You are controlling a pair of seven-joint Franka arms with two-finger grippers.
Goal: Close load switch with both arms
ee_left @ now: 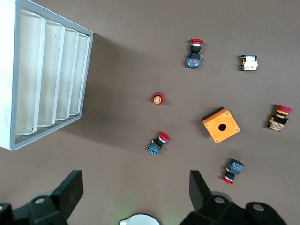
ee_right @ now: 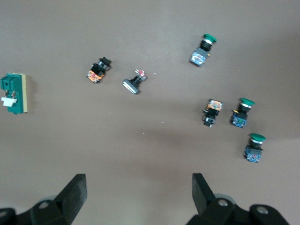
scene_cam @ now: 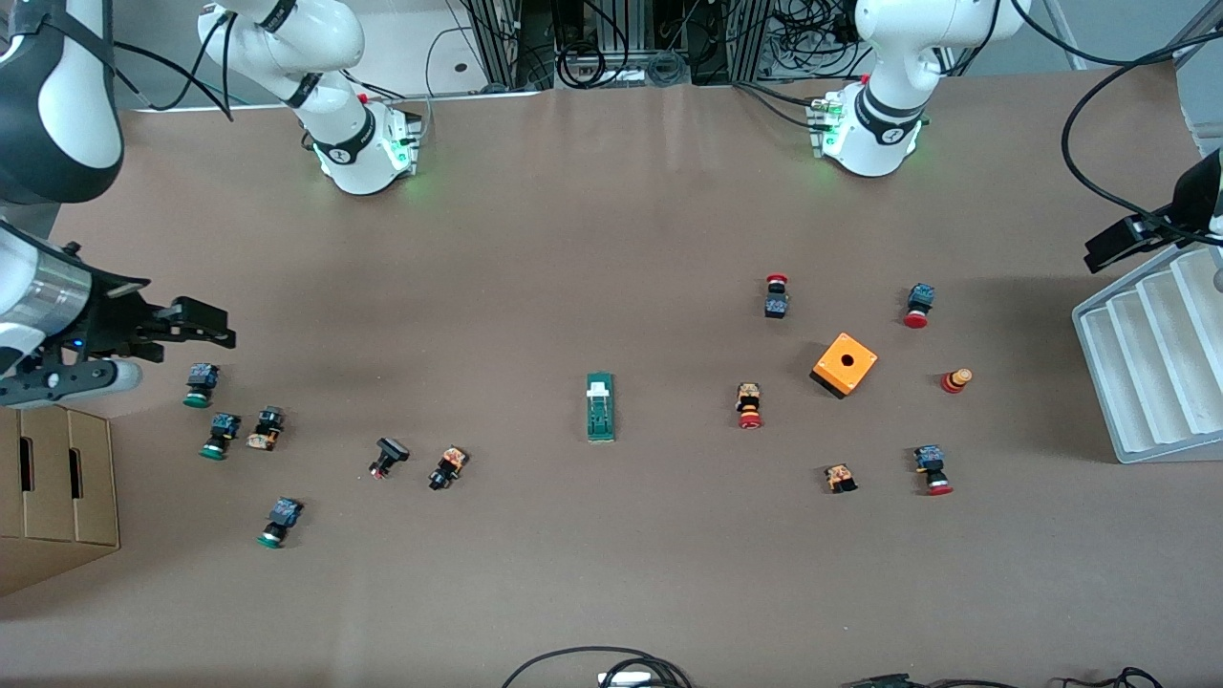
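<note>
The load switch [scene_cam: 600,407], a narrow green block with a white lever, lies flat at the middle of the table, and nothing touches it. It also shows in the right wrist view, where the load switch [ee_right: 14,93] is far from the fingers. My right gripper [scene_cam: 218,325] hangs open and empty over the right arm's end of the table, above green-capped push buttons [scene_cam: 200,384]. My left gripper [ee_left: 136,190] is open and empty over bare table beside the white tray [ee_left: 86,75]. In the front view the left gripper [scene_cam: 1113,247] juts in over the left arm's end.
An orange box with a hole [scene_cam: 845,364] and several red-capped push buttons [scene_cam: 776,295] lie toward the left arm's end. A ribbed white tray [scene_cam: 1099,401] sits at that table edge. A cardboard box [scene_cam: 57,487] stands at the right arm's end. Loose buttons [scene_cam: 447,467] lie between.
</note>
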